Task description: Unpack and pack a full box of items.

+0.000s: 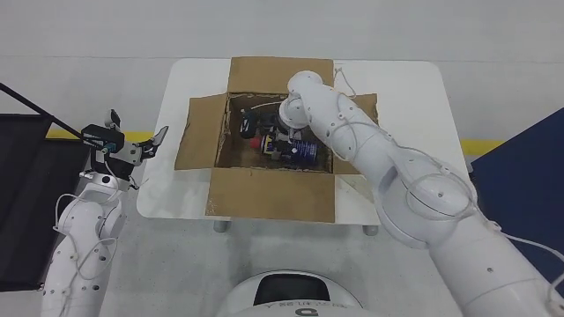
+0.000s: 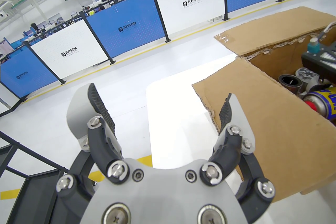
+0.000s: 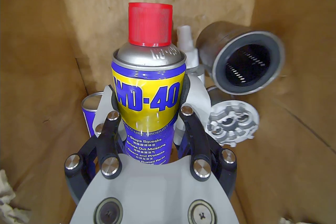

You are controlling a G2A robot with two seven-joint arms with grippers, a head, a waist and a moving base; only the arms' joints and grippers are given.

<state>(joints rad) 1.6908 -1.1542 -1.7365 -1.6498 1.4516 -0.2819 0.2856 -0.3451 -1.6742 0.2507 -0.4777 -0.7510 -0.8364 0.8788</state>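
Observation:
An open cardboard box (image 1: 271,195) stands on the white table (image 1: 405,123) with items inside. My right gripper (image 3: 148,88) is down in the box, shut on a blue and yellow spray can (image 3: 148,93) with a red cap, fingers (image 3: 186,88) on both sides of its body. From above, the right arm bends over the box and its gripper (image 1: 280,136) sits among the items. My left gripper (image 2: 160,96) hangs open and holds nothing, beyond the table's left edge (image 1: 150,143), with the box flap (image 2: 262,135) beside it.
Also in the box are a metal cylinder with a dark bore (image 3: 244,59), a white spray bottle (image 3: 187,49), a cast metal part (image 3: 232,122) and a second can (image 3: 90,109). A black rack (image 1: 22,194) stands left of the table.

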